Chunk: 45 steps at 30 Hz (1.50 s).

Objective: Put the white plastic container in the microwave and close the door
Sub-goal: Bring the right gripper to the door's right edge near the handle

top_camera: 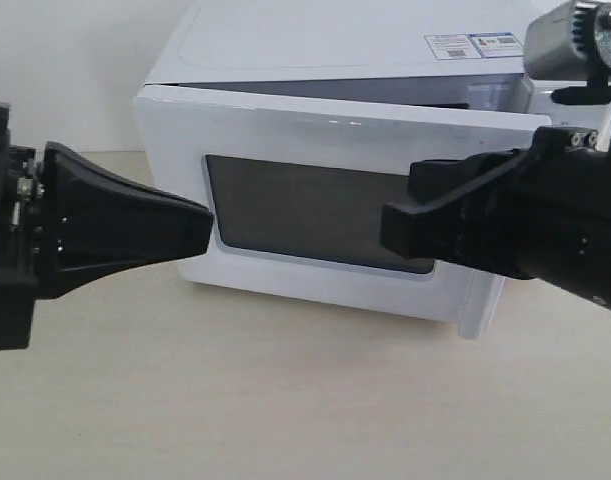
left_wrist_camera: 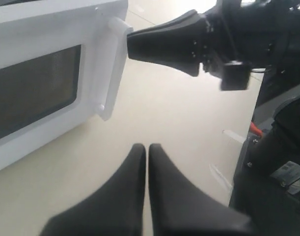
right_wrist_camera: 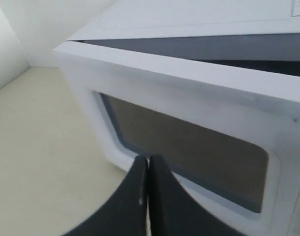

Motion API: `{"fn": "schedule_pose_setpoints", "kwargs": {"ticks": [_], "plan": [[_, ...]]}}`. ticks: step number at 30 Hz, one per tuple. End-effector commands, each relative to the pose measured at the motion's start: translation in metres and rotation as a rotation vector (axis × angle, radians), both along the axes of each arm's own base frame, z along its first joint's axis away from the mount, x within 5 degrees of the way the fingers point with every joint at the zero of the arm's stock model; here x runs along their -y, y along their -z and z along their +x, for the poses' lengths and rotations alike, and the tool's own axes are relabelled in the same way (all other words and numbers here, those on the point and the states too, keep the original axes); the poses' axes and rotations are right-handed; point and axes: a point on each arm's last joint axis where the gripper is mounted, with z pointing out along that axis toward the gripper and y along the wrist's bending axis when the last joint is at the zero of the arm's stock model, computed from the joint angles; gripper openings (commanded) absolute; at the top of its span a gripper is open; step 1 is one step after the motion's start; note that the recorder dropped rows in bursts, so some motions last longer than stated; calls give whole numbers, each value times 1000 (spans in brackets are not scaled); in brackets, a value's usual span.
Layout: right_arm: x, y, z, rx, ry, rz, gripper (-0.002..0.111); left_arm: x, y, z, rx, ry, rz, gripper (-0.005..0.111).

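1. The door [top_camera: 285,130] of the microwave [top_camera: 315,40] stands ajar. It is hinged at the left of the exterior view. Its right end is swung out from the body, and a dark gap along its top edge widens toward that end.

2. The dark mesh window [top_camera: 305,210] shows nothing of the cavity. The white plastic container appears in none of the views, so its place cannot be told.

3. The vertical white bar handle [left_wrist_camera: 110,69] runs down the free edge of the door.

4. The microwave sits on a pale worktop [top_camera: 285,400], close to a white wall. A printed sticker [top_camera: 475,45] lies on its top near the front edge, toward the right.

5. Right pincer [right_wrist_camera: 149,160]: fingers pressed together, holding nothing. In the exterior view it reaches in from the right, in front of the right part of the window. In the left wrist view its tip lies against or just beside the upper end of the handle, on the outer face. Actual contact cannot be confirmed.

6. Left pincer [left_wrist_camera: 147,147]: fingers likewise shut together and empty. In the exterior view its tip points at the left edge of the window. Its own wrist view shows bare worktop between it and the door, so it is apart from the door.
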Motion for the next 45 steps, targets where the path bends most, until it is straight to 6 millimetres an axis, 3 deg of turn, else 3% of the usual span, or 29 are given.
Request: {"fn": "schedule_pose_setpoints", "kwargs": {"ticks": [1, 7, 24, 31, 36, 45], "plan": [[0, 16, 5, 50, 153, -16, 0, -5, -8, -9, 55, -36, -43, 4], [-17, 32, 13, 125, 136, 9, 0, -7, -10, -10, 68, -45, -47, 4], [-18, 51, 34, 311, 362, -38, 0, -7, -7, -11, 57, -44, -44, 4], [-13, 62, 45, 309, 422, -46, 0, -7, -7, -11, 57, -44, -44, 4], [-5, 65, 54, 287, 430, -9, 0, -7, -7, -11, 57, -44, -44, 4], [-9, 58, 58, 327, 396, 7, 0, -7, -7, -11, 57, -44, -44, 4]]}}
